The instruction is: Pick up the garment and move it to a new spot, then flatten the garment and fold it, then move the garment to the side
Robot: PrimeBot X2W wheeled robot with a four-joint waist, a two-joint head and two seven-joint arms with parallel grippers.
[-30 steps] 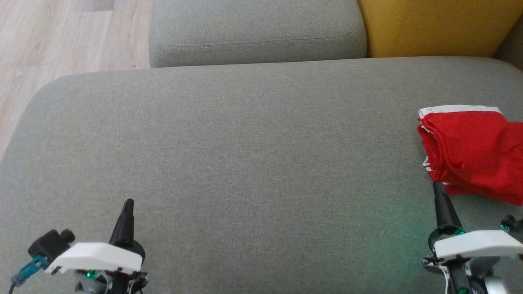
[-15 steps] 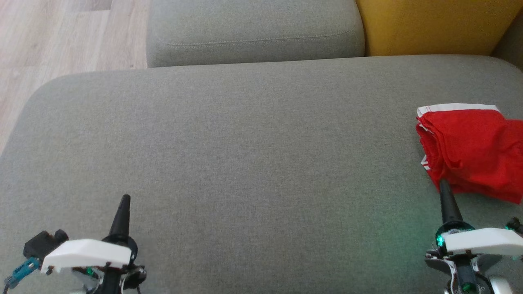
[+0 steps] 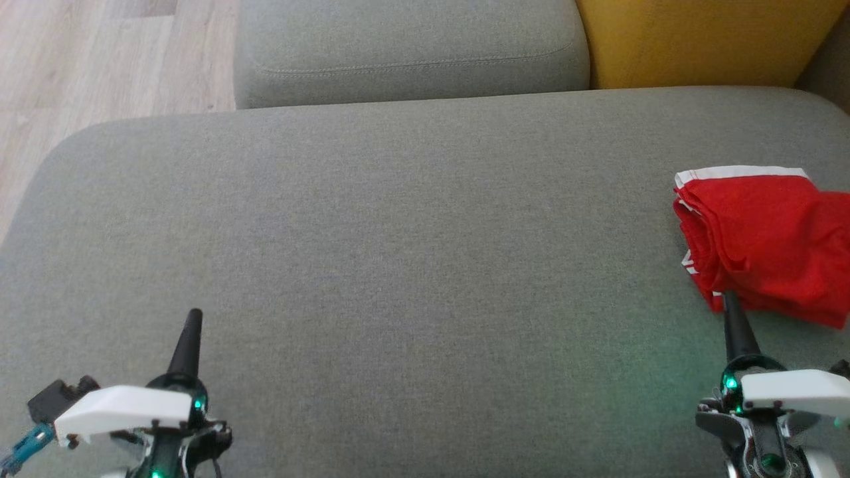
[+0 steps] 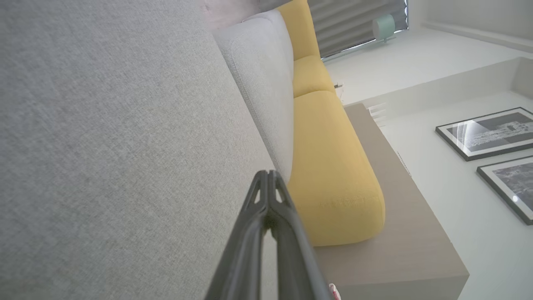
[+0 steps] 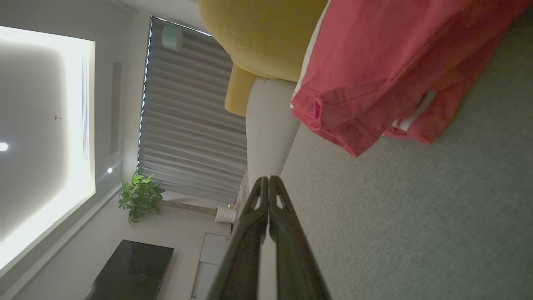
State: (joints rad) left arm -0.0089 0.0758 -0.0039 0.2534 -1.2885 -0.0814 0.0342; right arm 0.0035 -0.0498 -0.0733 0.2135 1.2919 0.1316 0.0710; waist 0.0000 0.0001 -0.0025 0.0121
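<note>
Garment [image 3: 764, 242] near right edge of cushion [image 3: 398, 232]

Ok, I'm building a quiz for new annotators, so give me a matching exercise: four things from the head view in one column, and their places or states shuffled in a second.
Things:
1. red garment
2. left end effector
3. yellow cushion
4. wood floor

Places or states:
A. upper left corner of the head view
B. at the right edge of the grey sofa seat
C. lower left, fingers shut
D. top right, behind the seat

Pairs: 1-B; 2-C; 3-D; 4-A
</note>
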